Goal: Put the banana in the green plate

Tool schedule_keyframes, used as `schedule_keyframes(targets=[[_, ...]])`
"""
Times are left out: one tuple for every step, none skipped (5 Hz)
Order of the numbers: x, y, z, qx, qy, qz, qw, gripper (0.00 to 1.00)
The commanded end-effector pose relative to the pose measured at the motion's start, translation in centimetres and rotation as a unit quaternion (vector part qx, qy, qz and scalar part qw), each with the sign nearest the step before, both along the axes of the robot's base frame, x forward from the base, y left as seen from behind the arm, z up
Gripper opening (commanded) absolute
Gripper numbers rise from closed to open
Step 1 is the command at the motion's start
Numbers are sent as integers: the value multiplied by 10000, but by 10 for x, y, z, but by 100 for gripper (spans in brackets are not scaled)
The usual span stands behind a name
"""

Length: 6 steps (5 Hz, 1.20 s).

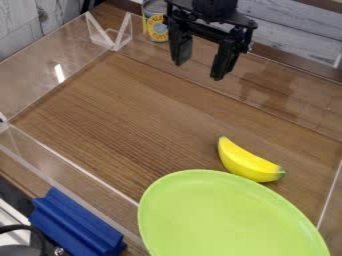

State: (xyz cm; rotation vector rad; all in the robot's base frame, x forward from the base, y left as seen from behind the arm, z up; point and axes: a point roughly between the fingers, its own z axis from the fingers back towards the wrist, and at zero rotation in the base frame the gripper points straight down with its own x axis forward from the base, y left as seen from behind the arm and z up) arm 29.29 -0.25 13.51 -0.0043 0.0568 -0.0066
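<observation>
A short, plump yellow banana [250,160] lies on its side on the wooden table [147,110], toward the lower right of the scene, its dark greenish tip pointing to the right. It rests on the bare wood just beyond the far rim of the green plate [227,222], close to that rim, though whether the two touch cannot be told from this angle. The plate, a large round lime-green dish with a shallow raised edge, fills the lower right corner and is partly cut off by the frame; nothing sits in it.

At the top centre, well apart from the banana and the plate, the black pincer [201,58] hangs above the table with its two fingers pointing down. The fingers are spread wide apart and hold nothing; daylight and wood grain show between them.

Clear plastic walls [40,150] fence the wooden surface on the left, the far side and the right. Behind the pincer, beyond the far wall, stands a can [158,25] with a yellow label, partly hidden by the arm. A blue object [74,228] lies outside the enclosure at the lower left corner, next to dark shapes too cropped to identify.
</observation>
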Motion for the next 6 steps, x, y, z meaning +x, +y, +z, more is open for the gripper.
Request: schedule_keyframes(targets=[[-6, -11, -4, -30, 70, -642, 9979, 100], [-18, -30, -4, -70, 69, -1592, 9872, 100], [-25, -46, -5, -79, 16, -2725, 9621, 100], [-25, -56, -7, -98, 27, -3503, 9366, 100], [-22, -62, -12, -104, 35, -4216, 9067, 100], [-18, -67, -20, -118, 31, -4518, 8921, 100]])
